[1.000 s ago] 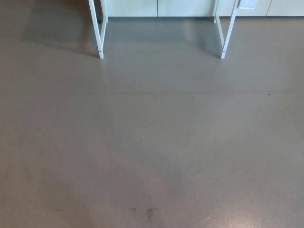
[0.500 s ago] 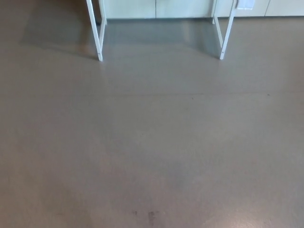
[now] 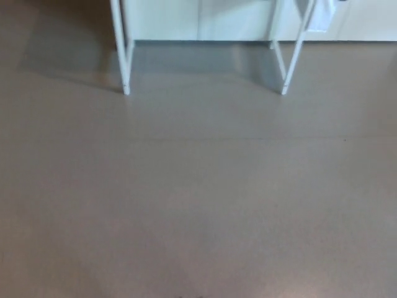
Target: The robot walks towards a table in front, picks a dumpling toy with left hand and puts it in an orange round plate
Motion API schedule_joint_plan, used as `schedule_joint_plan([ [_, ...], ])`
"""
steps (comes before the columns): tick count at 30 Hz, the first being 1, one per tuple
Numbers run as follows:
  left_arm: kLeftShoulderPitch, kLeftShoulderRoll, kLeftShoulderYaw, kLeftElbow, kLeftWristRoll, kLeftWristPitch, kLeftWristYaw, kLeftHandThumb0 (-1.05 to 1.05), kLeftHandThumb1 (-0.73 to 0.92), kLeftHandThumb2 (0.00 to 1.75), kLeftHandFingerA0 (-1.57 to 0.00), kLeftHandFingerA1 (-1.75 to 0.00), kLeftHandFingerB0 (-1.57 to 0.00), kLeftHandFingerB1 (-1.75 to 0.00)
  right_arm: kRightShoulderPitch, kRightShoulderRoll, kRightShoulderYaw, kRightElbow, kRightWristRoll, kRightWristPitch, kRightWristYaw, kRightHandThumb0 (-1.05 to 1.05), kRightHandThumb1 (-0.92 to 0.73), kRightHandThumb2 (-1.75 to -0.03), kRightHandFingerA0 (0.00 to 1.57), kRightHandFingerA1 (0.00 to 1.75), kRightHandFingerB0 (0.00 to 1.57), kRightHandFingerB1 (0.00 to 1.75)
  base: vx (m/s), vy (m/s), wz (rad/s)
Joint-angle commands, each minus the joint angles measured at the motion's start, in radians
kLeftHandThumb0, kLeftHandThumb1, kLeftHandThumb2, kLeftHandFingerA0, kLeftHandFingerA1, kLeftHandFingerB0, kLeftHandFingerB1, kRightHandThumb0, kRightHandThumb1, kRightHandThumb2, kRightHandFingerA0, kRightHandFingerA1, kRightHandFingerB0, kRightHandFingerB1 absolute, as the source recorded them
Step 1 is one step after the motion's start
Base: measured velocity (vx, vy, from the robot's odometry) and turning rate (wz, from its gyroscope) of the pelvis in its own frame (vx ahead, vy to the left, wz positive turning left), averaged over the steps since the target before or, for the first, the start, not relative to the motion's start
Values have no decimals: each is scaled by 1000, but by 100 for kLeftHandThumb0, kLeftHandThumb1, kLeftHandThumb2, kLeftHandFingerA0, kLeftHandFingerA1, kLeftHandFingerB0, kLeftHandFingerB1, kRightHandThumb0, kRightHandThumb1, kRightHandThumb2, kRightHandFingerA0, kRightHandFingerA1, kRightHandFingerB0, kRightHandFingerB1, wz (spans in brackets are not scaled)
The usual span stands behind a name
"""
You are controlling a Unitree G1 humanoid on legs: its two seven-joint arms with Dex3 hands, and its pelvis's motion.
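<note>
Showing grey floor (image 3: 198, 205) and white table legs (image 3: 123, 62); neither hand visible.

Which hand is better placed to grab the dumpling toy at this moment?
Neither can be judged: no hand shows. Grey floor and the white table legs ahead are visible; no toy or plate shows. The task assigns the left.

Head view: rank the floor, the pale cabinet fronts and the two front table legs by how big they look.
1. Grey floor, most of the frame.
2. Pale cabinet fronts, a strip along the top.
3. Left table leg and right table leg: look alike, unranked.
</note>
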Motion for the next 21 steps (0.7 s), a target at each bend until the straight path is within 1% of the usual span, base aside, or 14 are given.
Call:
schedule_joint_plan([
  [1, 33, -12, -23, -133, 70, -315, 154, -14, 56, 56, -40, -46, -37, -35, 43, 6, 9, -151, -50, -182, -89, -26, -41, -58, 51, 47, 43, 41, 190, 192, -5],
  [3, 35, -13, -25, -136, 70, -317, 157, -14, 56, 56, -40, -46, -37, -35, 46, 7, 9, -158, -51, -179, -91, -26, -41, -58, 51, 47, 43, 41, 191, 131, -1],
  [4, 38, -16, -27, -147, 70, -321, 159, -11, 56, 56, -41, -47, -39, -36, 55, 12, 8, -186, -43, -176, -86, -25, -43, -59, 49, 47, 42, 42, 206, 19, 4],
  [7, 44, -21, -33, -166, 71, -330, 167, -11, 56, 56, -41, -47, -39, -36, 70, 20, 7, -234, -32, -170, -80, -25, -43, -59, 49, 47, 42, 42, 208, -33, 9],
  [8, 45, -22, -34, -164, 69, -330, 165, -12, 54, 56, -40, -46, -39, -36, 70, 18, 8, -235, -42, -175, -91, -29, -40, -60, 50, 48, 43, 43, 244, -113, 10],
  [11, 47, -23, -41, -161, 67, -332, 168, -12, 54, 56, -40, -46, -39, -36, 74, 15, 11, -244, -59, -180, -109, -29, -40, -60, 50, 48, 43, 43, 268, -180, 21],
  [12, 47, -23, -44, -160, 66, -335, 171, -12, 54, 56, -40, -46, -39, -36, 75, 15, 12, -247, -59, -179, -111, -29, -40, -60, 50, 48, 43, 43, 289, -272, -47],
  [15, 51, -20, -57, -152, 72, -340, 181, -13, 55, 56, -39, -45, -40, -35, 73, 12, 13, -223, -50, -186, -105, -27, -42, -59, 49, 49, 39, 42, 327, -201, 51],
  [20, 57, -17, -72, -151, 76, -352, 197, -13, 55, 56, -39, -45, -40, -35, 73, 9, 17, -208, -44, -192, -110, -27, -41, -59, 50, 49, 40, 42, 327, -126, 3],
  [21, 59, -15, -78, -153, 79, -356, 200, -10, 38, 84, -27, -56, -27, -52, 77, 8, 19, -213, -44, -191, -111, -24, -44, -58, 48, 48, 39, 41, 299, -58, -11],
])
